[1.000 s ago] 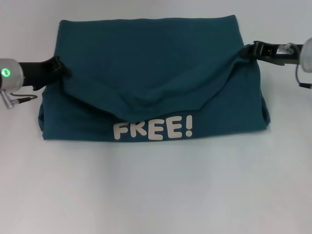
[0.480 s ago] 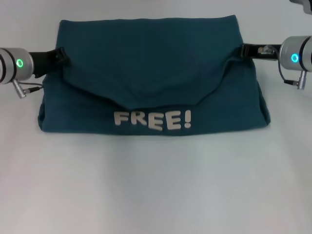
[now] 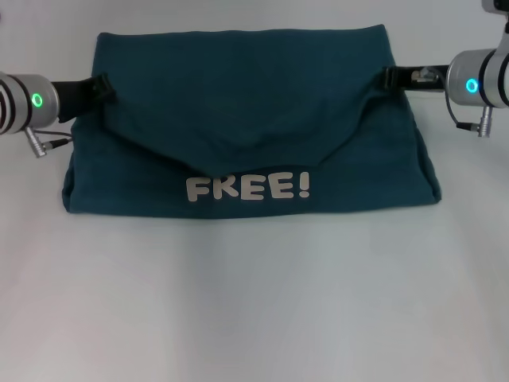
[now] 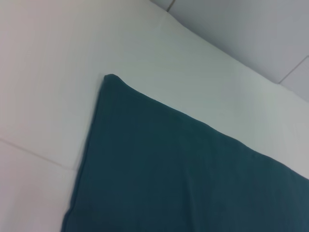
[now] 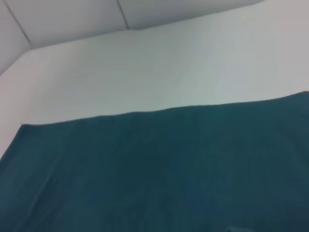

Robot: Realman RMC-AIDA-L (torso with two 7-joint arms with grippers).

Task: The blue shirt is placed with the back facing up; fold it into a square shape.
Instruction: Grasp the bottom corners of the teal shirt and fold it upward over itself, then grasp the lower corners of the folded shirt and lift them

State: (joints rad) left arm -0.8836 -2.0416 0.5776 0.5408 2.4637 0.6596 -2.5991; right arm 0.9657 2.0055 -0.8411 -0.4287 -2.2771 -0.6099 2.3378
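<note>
Matt, soft cloth blue shirt [image 3: 246,103] – smooth white lettering [image 3: 248,189] – on matt white table [image 3: 254,302]

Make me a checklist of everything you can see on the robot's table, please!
Surface: white table, bare in front of the shirt.
Job's things: blue shirt lying partly folded, a flap draped toward the front, white FREE! lettering showing below the flap.
Clutter: nothing seen.
Grippers: left gripper at the shirt's left edge; right gripper at its right edge; both at the flap's corners.
Cables: a thin cable by the left wrist, another by the right wrist.
Surroundings: pale wall panels behind the table.
</note>
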